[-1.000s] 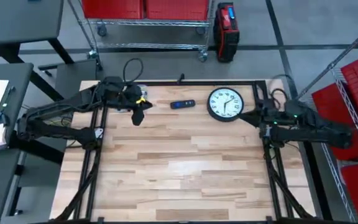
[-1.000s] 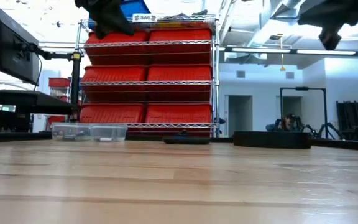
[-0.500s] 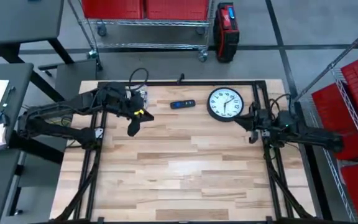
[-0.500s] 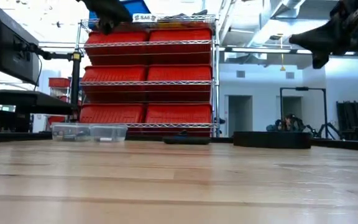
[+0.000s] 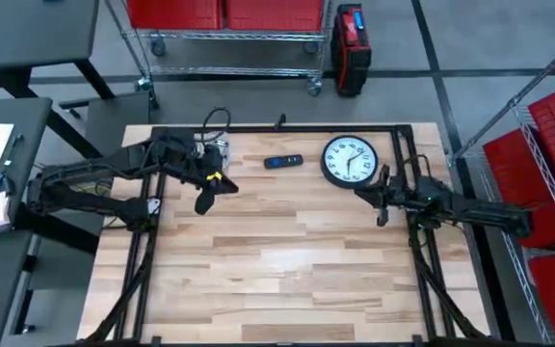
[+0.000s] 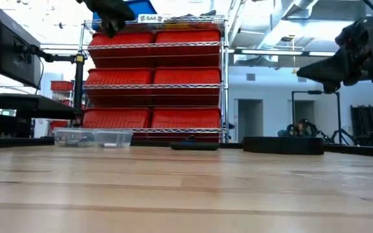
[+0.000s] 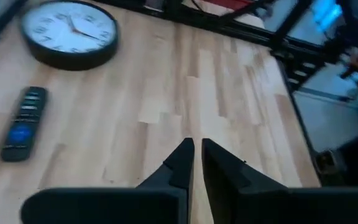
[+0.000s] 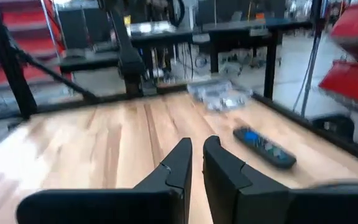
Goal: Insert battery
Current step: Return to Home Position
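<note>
The remote [image 5: 283, 161] is found lying flat on the table [image 5: 287, 280] near its far edge, just beside the wall clock [image 5: 350, 161], on the clock's left and apart from it. Nothing is touching it. It is lying button side up, so the battery compartment cannot be seen.

The remote is judged to be light, rigid and slim, with a smooth plastic shell that may slip under a light pinch. It would best be taken across its narrow width at mid-length, with the fingers on the two long edges. Pressure on the buttons and on the battery cover should be avoided, since the cover could be sprung loose. Because it lies so low, the fingertips would have to be brought almost to the wood.

The left gripper [image 7: 197, 144] is held above the table to the left of the remote, well clear of it. Its fingers are drawn nearly together and nothing is held. The right gripper [image 8: 197, 142] is raised over the right side, near the clock, likewise pinched together and empty.

A clear plastic box [image 6: 93, 136] is noted at the far left corner.
</note>
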Controlling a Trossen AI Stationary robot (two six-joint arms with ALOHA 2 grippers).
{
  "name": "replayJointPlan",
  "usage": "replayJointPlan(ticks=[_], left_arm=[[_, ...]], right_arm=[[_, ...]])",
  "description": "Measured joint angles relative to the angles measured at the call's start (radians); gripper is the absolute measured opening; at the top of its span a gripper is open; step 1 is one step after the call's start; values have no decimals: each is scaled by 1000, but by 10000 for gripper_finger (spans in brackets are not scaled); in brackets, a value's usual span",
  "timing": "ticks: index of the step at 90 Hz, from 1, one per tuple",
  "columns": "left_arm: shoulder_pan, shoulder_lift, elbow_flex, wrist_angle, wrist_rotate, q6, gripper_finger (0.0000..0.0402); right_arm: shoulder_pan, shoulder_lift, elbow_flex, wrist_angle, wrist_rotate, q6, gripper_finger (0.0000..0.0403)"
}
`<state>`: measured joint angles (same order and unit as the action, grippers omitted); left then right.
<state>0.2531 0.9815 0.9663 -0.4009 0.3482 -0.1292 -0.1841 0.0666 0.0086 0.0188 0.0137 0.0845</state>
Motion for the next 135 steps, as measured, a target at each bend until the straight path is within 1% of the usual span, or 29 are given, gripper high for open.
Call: replayJointPlan(ticks=[4, 12, 19, 27, 38, 48, 57, 66, 77, 87, 98, 104, 110, 117, 124, 135], left_arm=[[5, -25, -34, 31, 16, -6, 11], [13, -88, -125, 98, 15, -26, 11], [21, -150, -209, 168, 15, -44, 11], [26, -242, -296, 200, 14, -52, 11], [27, -373, -419, 208, 13, -49, 11], [29, -498, -551, 280, -14, -45, 11], [36, -616, -664, 290, -40, -50, 11], [45, -736, -742, 275, -43, -49, 11], [45, -874, -809, 254, -52, -50, 11], [45, -974, -842, 215, -118, -52, 11], [45, -976, -850, 192, -180, -14, 11], [46, -982, -879, 240, -213, 7, 11], [52, -981, -910, 327, -247, 9, 11], [55, -969, -951, 430, -264, -18, 11], [48, -958, -954, 431, -261, -44, 11], [36, -979, -955, 431, -263, -71, 11]], right_arm=[[0, 1, 0, -1, -11, 1, 24], [1, 2, 0, -1, -27, 12, 24], [1, 6, 0, -1, -33, 64, 24], [-1, 14, 0, -3, -33, 131, 24], [-1, 14, -1, -3, -34, 126, 24], [-1, 14, -1, -2, -34, 127, 24], [-1, 14, -1, -2, -35, 127, 24], [-1, 14, -1, -2, -36, 127, 24], [-1, 14, -2, -2, -37, 126, 24], [-1, 14, -2, -2, -38, 125, 24], [-1, 15, -2, -2, -38, 125, 24], [-1, 14, -2, -2, -39, 125, 24], [-1, 16, -2, 2, -39, 125, 24], [-1, 19, -2, 6, -40, 125, 24], [-1, 18, -2, 8, -45, 125, 24], [-1, 18, -2, 9, -44, 125, 24]])
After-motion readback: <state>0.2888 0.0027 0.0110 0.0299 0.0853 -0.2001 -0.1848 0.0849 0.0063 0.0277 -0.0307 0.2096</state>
